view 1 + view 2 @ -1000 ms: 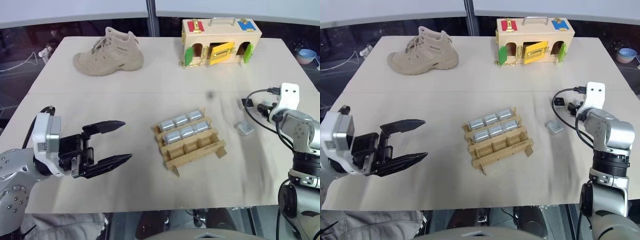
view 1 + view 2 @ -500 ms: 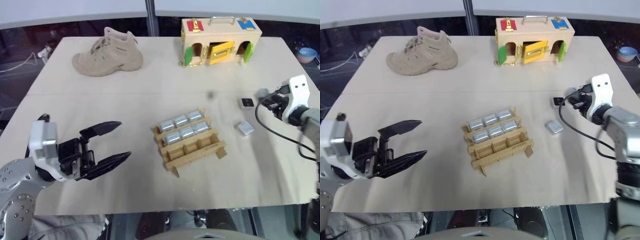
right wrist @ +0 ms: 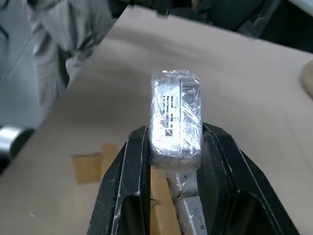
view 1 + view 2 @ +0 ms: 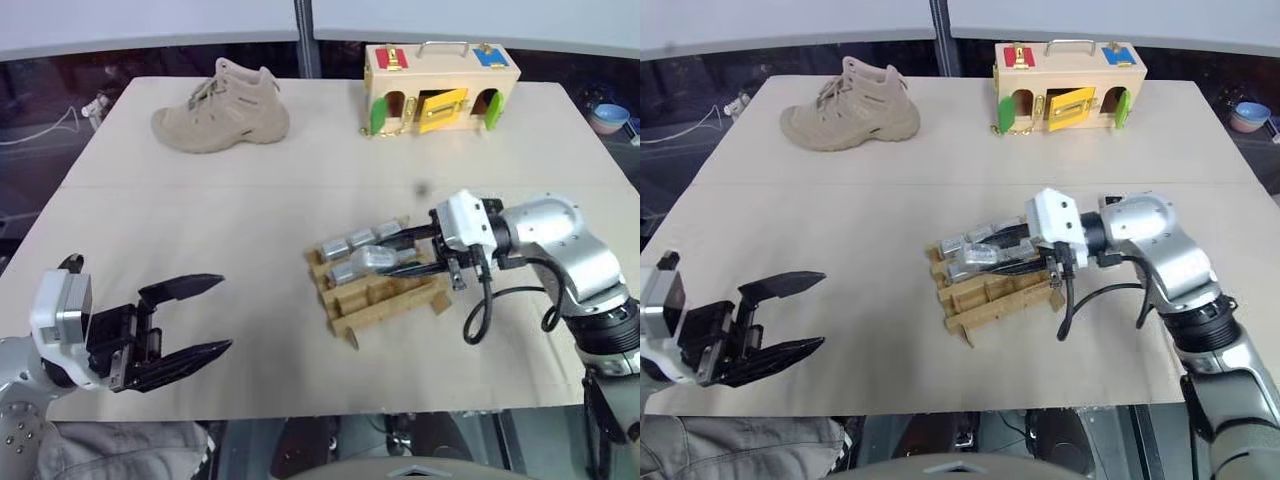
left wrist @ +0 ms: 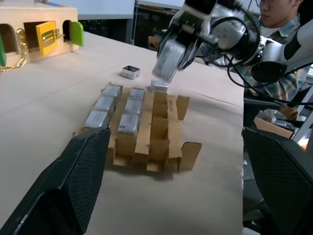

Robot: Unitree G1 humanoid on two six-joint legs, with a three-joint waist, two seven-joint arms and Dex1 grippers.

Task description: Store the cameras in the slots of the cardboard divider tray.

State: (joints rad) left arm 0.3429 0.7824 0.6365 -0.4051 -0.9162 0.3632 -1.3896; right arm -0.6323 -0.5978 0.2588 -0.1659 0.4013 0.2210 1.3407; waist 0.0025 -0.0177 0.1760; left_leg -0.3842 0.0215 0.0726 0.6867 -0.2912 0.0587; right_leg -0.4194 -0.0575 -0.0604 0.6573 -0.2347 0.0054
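Silver-grey camera (image 3: 175, 120), a second ago loose on the table, now hangs clamped in the right gripper (image 4: 385, 257) over the cardboard divider tray (image 4: 400, 300), ready for slotting, while the left gripper (image 4: 190, 318) jaws gape empty.

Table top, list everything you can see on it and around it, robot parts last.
table: one, pale tan, under everything
boot: one, tan, far left
latch box: one, pale wood with coloured doors, far right
cardboard divider tray: one, brown, centre
cameras in slots: six, silver-grey, two rows of the tray
loose cameras: two, on the table just beyond the tray
held camera: one, silver-grey, above the tray
bowl: one, pale blue, off the table's far right
person: one, checked shirt, beside the table
left claw: black, open, near left
right claw: black, shut on the held camera
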